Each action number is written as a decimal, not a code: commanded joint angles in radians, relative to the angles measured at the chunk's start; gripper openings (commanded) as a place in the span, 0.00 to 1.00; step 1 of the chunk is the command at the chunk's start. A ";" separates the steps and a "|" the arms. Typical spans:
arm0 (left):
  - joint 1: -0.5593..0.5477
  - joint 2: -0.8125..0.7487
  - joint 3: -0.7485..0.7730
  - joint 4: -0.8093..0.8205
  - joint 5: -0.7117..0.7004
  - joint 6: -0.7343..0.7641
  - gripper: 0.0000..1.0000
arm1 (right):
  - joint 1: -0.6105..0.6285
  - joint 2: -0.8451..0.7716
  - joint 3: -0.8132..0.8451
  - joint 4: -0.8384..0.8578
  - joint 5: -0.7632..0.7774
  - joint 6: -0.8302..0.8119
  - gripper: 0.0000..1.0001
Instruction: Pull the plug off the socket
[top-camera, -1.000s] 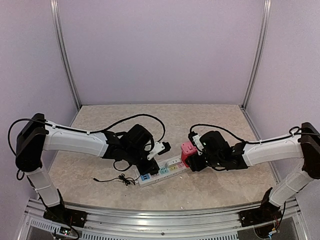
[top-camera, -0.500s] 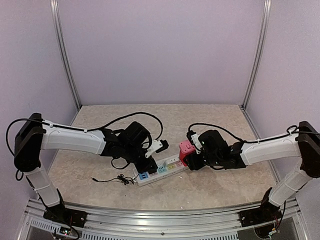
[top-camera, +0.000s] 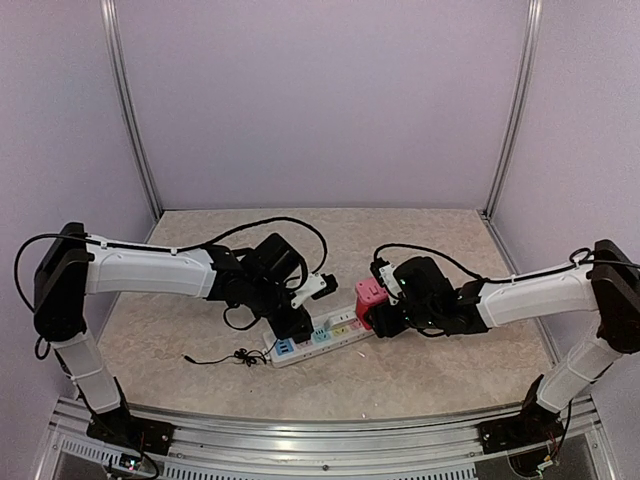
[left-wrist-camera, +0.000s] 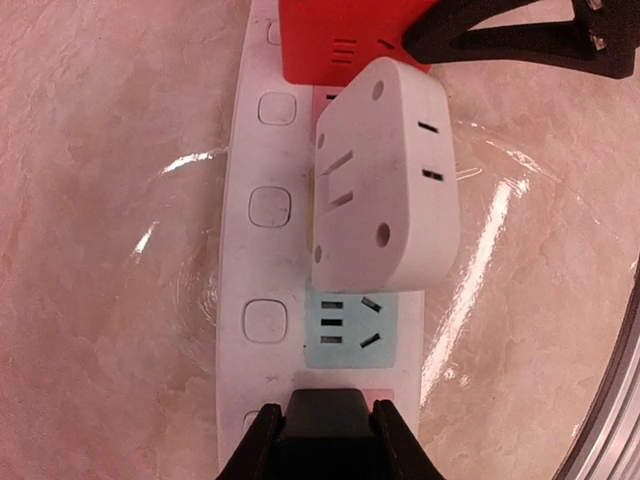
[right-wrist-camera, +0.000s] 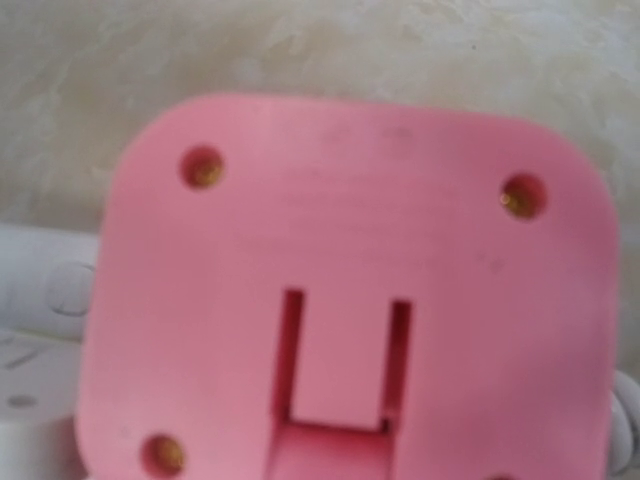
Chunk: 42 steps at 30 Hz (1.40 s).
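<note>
Two claws share the job: my left gripper (top-camera: 296, 327), closed on the black plug at the mid-table socket's 8 o'clock end, pulls while my right gripper (top-camera: 377, 313), pinching the pink plug (top-camera: 370, 296) at 2 o'clock, holds the socket steady.

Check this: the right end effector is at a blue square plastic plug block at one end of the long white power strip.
The colour is wrong: the square plastic plug block is pink, not blue, as the right wrist view shows. The right end effector is at it, at one end of the long white power strip.
</note>
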 joint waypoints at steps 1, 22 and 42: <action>-0.022 0.006 0.051 0.068 0.033 -0.005 0.20 | -0.002 0.040 -0.005 -0.098 -0.004 -0.018 0.00; -0.044 -0.023 0.053 0.064 -0.023 0.039 0.20 | -0.002 0.050 0.001 -0.099 -0.002 -0.019 0.00; -0.018 -0.052 0.030 0.043 0.007 0.018 0.20 | -0.002 0.049 0.002 -0.099 0.001 -0.013 0.00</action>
